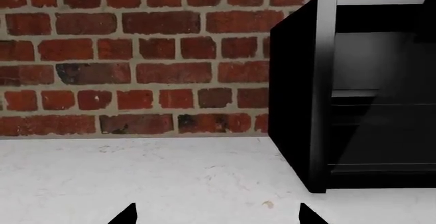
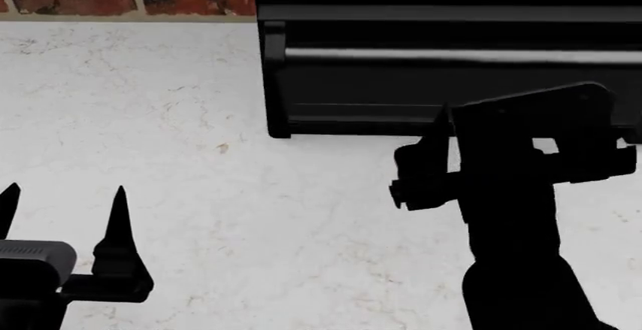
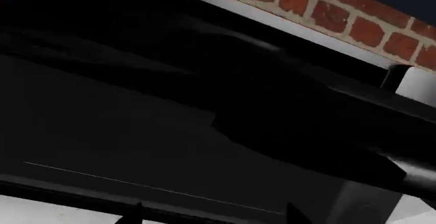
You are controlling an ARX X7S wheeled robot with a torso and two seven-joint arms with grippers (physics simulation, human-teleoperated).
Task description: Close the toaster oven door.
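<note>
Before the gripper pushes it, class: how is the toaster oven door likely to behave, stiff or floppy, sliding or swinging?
The toaster oven door looks like a rigid framed panel, so it should probably stay stiff, not flex. Its long bar handle spans the width, so pushing near the middle likely swings it evenly. The boxy toaster oven sits flat on the counter, probably not tipping.

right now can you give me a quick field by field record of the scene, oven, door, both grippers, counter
toaster oven: black box on the white counter, against the red brick wall
toaster oven door: at the oven front, silver-strip bar handle across it; whether it is open or latched cannot be told
left gripper: open, over bare counter, apart from the oven
right gripper: close in front of the door; jaw state and contact cannot be told
</note>
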